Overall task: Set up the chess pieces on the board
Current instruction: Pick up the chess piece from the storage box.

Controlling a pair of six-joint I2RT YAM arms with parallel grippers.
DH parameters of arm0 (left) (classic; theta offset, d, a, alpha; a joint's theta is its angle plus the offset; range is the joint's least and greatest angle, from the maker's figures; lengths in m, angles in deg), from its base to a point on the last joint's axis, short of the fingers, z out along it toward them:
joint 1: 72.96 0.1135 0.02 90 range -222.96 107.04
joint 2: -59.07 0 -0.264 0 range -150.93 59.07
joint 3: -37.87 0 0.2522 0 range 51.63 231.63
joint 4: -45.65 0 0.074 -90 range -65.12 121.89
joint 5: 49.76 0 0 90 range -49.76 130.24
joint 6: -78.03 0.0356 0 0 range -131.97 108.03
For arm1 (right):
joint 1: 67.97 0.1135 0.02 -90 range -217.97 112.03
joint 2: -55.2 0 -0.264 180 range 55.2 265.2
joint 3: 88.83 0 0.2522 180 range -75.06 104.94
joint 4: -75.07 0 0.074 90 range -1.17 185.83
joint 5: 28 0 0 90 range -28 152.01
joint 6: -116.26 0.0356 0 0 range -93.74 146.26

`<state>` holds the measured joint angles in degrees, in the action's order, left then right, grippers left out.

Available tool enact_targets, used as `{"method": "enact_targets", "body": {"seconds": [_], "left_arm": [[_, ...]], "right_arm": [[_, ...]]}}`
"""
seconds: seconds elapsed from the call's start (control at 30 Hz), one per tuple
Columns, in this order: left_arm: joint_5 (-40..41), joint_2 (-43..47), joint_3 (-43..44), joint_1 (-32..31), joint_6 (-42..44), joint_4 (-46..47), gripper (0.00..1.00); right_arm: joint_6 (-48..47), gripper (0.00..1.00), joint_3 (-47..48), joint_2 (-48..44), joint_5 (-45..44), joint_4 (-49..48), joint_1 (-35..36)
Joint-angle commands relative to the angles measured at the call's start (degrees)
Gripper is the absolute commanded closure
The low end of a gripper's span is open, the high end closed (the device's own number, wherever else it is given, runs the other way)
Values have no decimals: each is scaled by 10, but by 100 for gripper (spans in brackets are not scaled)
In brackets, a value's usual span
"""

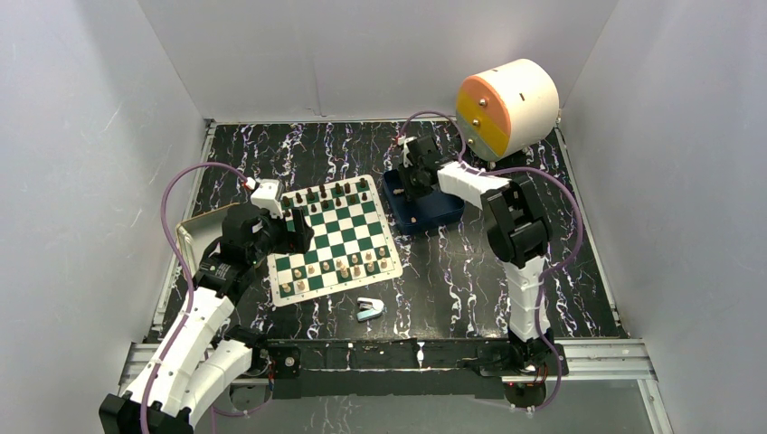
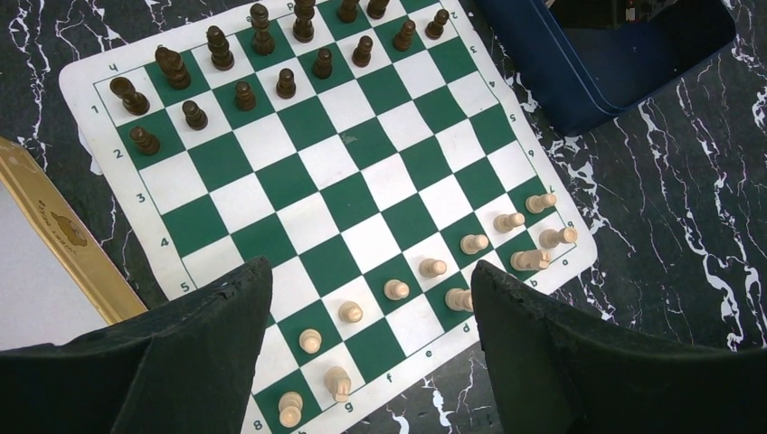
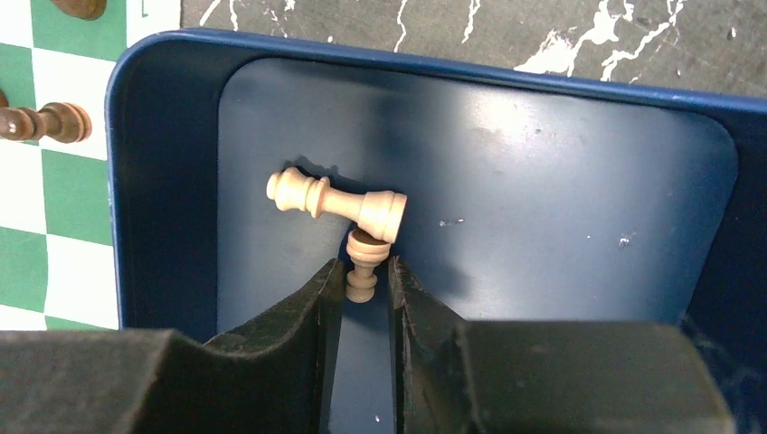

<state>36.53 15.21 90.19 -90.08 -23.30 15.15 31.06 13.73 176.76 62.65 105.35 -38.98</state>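
The tray (image 1: 441,211) sits right of the board (image 1: 336,237); three chess pieces (image 3: 336,201) lie inside it, two of them touching.

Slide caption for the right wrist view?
Right gripper, fingers straddling a light pawn beside a toppled larger light piece in the blue tray.

**A:** Anything readable here?

**B:** Only on the board (image 2: 344,192), in the left wrist view. Its white border (image 2: 174,264) has small printed coordinates. Down the left side of the frame run 1, 2, 3, 4 and 5.

**A:** Any letters?

**B:** Yes, along the bottom edge, climbing toward the right: g, f, e, d, then b. There's an 8 at the bottom left of the frame and a 5 on the border right of centre, in the upper part.

**A:** And from overhead?

**B:** The same border marks are too small to read there.
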Motion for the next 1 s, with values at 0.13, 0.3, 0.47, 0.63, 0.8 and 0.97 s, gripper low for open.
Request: {"method": "enact_targets", "body": {"seconds": [0.13, 0.3, 0.47, 0.63, 0.8, 0.97], "left_arm": [[11, -1, 2, -3, 6, 3, 24], [7, -5, 2, -4, 6, 3, 25], [5, -9, 2, -4, 5, 5, 26], [6, -6, 2, -3, 5, 5, 26], [4, -9, 2, -4, 6, 5, 27], [8, -12, 4, -4, 2, 1, 27]], "right_arm": [[38, 68, 50, 13, -61, 22, 4], [40, 63, 69, 30, -53, 25, 4], [36, 63, 87, 39, -51, 33, 4], [33, 61, 110, 55, -49, 40, 4], [29, 68, 123, 62, -56, 47, 5], [32, 77, 123, 42, -65, 55, 5]]}}
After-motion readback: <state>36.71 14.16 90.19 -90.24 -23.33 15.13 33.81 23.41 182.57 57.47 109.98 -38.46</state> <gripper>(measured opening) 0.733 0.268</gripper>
